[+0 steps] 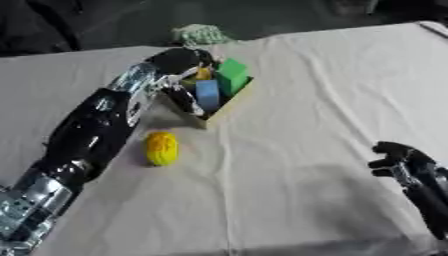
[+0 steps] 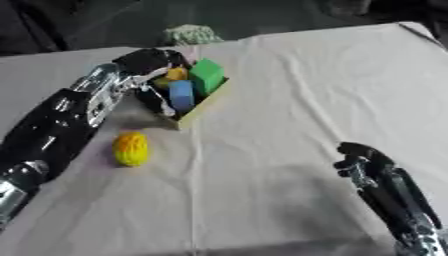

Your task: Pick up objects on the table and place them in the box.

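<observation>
Your left robot hand [image 1: 179,62] is at the box [image 1: 229,104], over its near-left corner and reaching inside; its fingers are hidden among the contents, so you cannot tell whether they are spread or curled on anything. The box sits toward the far edge of the surface [image 1: 297,170], which is covered by a pale cloth. Inside it: a green block [image 1: 233,75], a blue block [image 1: 207,94] and a small yellow-orange item [image 2: 177,73] too blurred to identify. A yellow corn-like object [image 1: 162,148] lies on the cloth just near of the box, beside your left forearm and apart from it. A green-white knitted item [image 1: 199,34] lies at the far edge, behind the box. Your right robot hand [image 2: 360,159] rests near the lower right corner, fingers mostly open, holding nothing; its arm is cut off by the frame edge. The middle and right of the surface are open cloth.
</observation>
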`<action>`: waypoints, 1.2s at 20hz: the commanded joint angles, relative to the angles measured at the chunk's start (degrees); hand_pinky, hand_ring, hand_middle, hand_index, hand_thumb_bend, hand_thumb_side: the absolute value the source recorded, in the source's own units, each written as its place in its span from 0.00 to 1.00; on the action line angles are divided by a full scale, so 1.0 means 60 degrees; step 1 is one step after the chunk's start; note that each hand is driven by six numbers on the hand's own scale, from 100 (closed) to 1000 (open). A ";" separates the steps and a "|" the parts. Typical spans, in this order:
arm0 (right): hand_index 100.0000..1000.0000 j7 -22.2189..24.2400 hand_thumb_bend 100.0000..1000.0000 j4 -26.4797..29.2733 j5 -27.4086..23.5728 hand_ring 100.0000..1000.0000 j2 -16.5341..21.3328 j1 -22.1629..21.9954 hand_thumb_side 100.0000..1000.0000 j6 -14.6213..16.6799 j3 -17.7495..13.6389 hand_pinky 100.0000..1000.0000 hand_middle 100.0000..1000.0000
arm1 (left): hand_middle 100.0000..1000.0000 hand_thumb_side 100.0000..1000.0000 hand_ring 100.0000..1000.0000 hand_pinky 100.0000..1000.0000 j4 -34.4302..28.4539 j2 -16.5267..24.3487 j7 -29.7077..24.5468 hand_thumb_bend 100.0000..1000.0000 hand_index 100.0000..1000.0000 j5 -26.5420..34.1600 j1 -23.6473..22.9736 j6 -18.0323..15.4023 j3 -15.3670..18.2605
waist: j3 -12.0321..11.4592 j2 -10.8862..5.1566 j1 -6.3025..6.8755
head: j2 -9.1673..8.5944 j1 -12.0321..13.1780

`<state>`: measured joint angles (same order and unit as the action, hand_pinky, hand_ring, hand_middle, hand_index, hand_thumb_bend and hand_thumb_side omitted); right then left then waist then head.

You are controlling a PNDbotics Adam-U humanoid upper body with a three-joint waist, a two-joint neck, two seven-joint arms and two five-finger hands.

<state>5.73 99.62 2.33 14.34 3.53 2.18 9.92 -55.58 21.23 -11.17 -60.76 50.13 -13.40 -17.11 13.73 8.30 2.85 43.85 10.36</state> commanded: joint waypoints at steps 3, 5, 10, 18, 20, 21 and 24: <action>0.79 -0.0049 0.00 0.0093 -0.0004 0.66 0.0029 0.0065 0.61 -0.0030 -0.0106 0.66 0.73 | 0.77 0.35 0.74 0.74 -0.1020 0.0821 0.0128 0.70 0.86 0.0515 0.0126 0.0123 0.0193 | -0.0095 -0.0129 -0.0048 | 0.0045 -0.0125; 0.79 -0.0071 0.00 0.0085 0.0018 0.66 0.0049 0.0039 0.61 -0.0038 -0.0126 0.66 0.73 | 0.74 0.31 0.71 0.73 -0.1497 0.1211 -0.0088 0.63 0.84 0.0802 0.0007 0.0097 0.0257 | -0.0186 -0.0150 -0.0017 | 0.0045 -0.0189; 0.79 -0.0098 0.00 0.0077 0.0083 0.66 0.0113 0.0015 0.60 -0.0030 -0.0165 0.66 0.73 | 0.70 0.17 0.68 0.73 -0.2312 0.2277 -0.0820 0.46 0.81 0.1555 -0.0648 -0.0481 -0.0216 | -0.0340 -0.0211 0.0095 | 0.0045 -0.0305; 0.79 -0.0120 0.00 0.0081 0.0130 0.66 0.0140 0.0009 0.60 -0.0015 -0.0188 0.66 0.73 | 0.72 0.01 0.71 0.74 -0.3117 0.3376 -0.2104 0.30 0.83 0.2840 -0.1870 -0.1232 -0.1619 | -0.0360 -0.0227 0.0171 | 0.0045 -0.0251; 0.79 -0.0113 0.00 0.0077 0.0131 0.66 0.0139 0.0009 0.61 -0.0018 -0.0179 0.66 0.73 | 0.73 0.00 0.71 0.73 -0.3284 0.3424 -0.2442 0.30 0.83 0.3177 -0.2009 -0.1168 -0.1794 | -0.0364 -0.0227 0.0168 | 0.0045 -0.0248; 0.79 -0.0109 0.00 0.0076 0.0131 0.66 0.0136 0.0007 0.61 -0.0019 -0.0176 0.66 0.73 | 0.73 0.00 0.71 0.73 -0.3374 0.3433 -0.2611 0.31 0.84 0.3347 -0.2051 -0.1114 -0.1857 | -0.0364 -0.0228 0.0165 | 0.0045 -0.0243; 0.79 -0.0108 0.00 0.0075 0.0134 0.66 0.0134 0.0006 0.60 -0.0021 -0.0180 0.66 0.73 | 0.73 0.00 0.72 0.74 -0.3711 0.3472 -0.3112 0.30 0.84 0.3848 -0.2100 -0.0947 -0.2031 | -0.0360 -0.0234 0.0152 | 0.0045 -0.0232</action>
<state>5.20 99.59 2.93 14.39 3.19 2.02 9.20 -76.34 39.93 -28.61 -39.05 36.86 -19.34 -29.11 11.59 7.70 4.01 43.85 8.78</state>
